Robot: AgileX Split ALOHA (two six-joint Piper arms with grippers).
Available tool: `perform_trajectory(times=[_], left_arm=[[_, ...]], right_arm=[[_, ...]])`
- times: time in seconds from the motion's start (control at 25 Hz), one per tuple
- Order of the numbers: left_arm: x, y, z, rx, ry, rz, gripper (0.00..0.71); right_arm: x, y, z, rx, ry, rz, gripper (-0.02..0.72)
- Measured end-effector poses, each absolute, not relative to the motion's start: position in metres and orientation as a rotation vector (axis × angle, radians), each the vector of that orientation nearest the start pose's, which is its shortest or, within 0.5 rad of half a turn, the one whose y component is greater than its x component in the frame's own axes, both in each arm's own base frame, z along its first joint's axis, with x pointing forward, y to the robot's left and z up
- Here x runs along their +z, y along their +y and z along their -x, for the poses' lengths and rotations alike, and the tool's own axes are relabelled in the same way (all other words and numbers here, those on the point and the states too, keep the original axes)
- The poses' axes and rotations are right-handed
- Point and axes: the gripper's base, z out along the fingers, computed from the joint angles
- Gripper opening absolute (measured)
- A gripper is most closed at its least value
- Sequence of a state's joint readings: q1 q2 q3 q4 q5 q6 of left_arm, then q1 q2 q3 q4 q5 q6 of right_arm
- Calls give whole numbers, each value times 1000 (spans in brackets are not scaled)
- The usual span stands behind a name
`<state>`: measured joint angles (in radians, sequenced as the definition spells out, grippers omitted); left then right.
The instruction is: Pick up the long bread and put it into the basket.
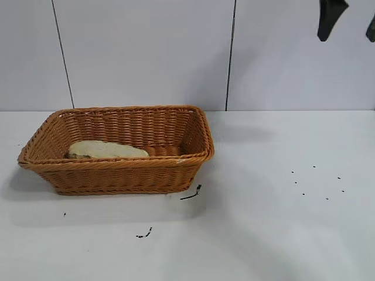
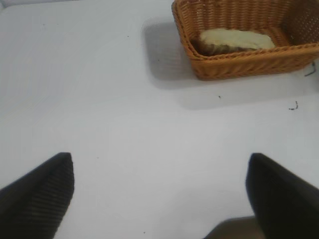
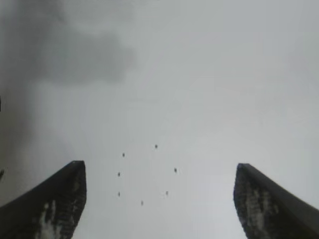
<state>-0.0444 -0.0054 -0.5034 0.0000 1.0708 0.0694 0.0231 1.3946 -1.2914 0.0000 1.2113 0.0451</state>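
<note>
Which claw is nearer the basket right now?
Likely the left. The left claw, open, faces the basket across bare table. The right claw hangs open, high above the table's far right side.

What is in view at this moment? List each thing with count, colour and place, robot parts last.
basket: one, orange-brown wicker, on the table toward the left arm's side.
long bread: one, pale tan, lying inside the basket against its near wall.
table: one, white, under everything.
dark specks: a small cluster, black, on the table at the right arm's side.
dark scraps: two, black, on the table just in front of the basket.
wall panels: pale grey, behind the table, with thin dark seams.
left tool: one, black, open, over bare table away from the basket.
right tool: one, black, open, raised above the specks.
</note>
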Motion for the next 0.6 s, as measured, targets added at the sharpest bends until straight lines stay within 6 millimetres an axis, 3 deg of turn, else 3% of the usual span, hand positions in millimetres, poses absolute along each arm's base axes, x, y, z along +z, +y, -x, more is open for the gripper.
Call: perform_trajectory(times=[0.2,0.32,0.6], left_arm=[[277,0,7,16,2042,-116,696],[277,0,7,16,2042,-116,696],[277,0,7,16,2042,-116,696]], right_arm=[[320,4,-180,17,2788,-31,558],[307,3,-135,22,2663,-29,558],[272,1,-56,31,2428,-27,558]])
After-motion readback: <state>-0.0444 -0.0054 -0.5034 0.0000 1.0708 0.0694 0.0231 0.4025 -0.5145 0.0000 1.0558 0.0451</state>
